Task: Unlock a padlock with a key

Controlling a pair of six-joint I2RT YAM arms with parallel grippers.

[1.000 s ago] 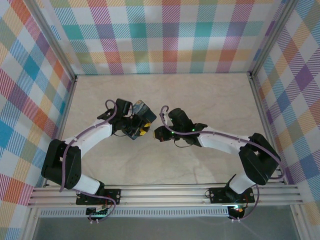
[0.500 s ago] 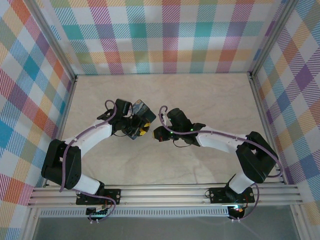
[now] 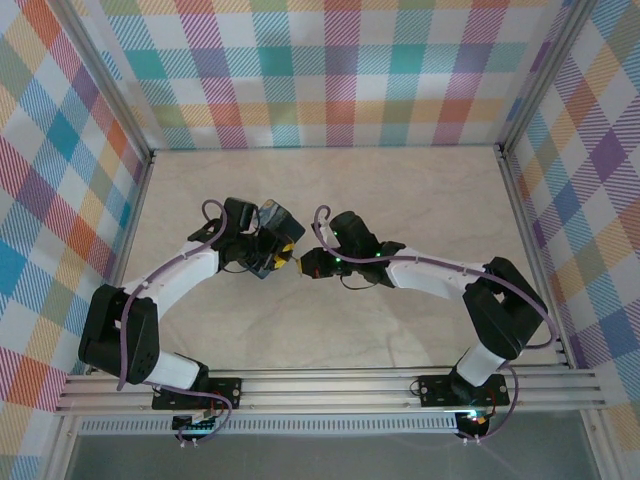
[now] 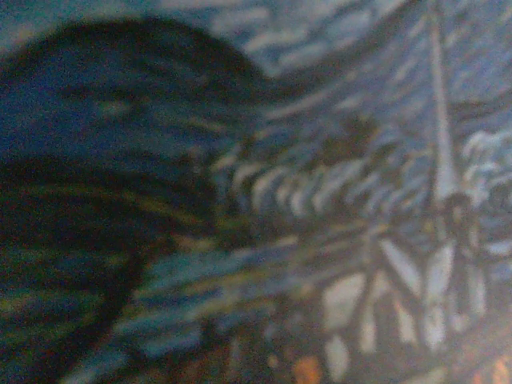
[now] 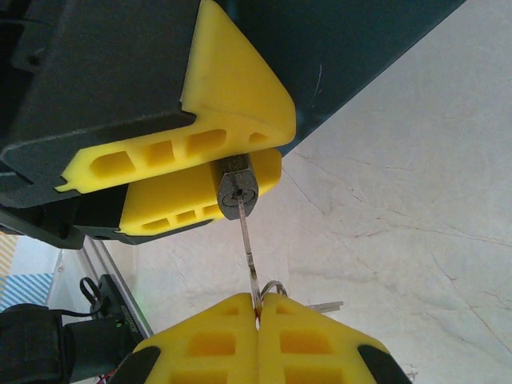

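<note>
The step in hand is insertion: the key is lined up with the lock but not yet turned.

In the right wrist view, the right gripper (image 5: pixel 258 316) sits nearest, below the padlock, its yellow fingertips pressed together on the head of the key (image 5: pixel 247 244), with a small key ring (image 5: pixel 274 286) just beside them. The key's long axis runs nearly straight away from that gripper. Its tip points into the keyway on the padlock (image 5: pixel 238 189), either touching the slot or just inside it. How deep it sits cannot be told.

The padlock is pinched between the yellow fingers of the left gripper (image 5: pixel 258 152), its keyed end facing the key. Beyond the padlock is the dark edge of the box with a blue swirling painting print (image 5: pixel 360 56), above the marbled tabletop (image 5: pixel 416 240).

The next move probably calls for a straight push along the blade, keeping it in line with the slot. The key then needs a twist about that same axis while the left gripper holds the padlock firm.
</note>
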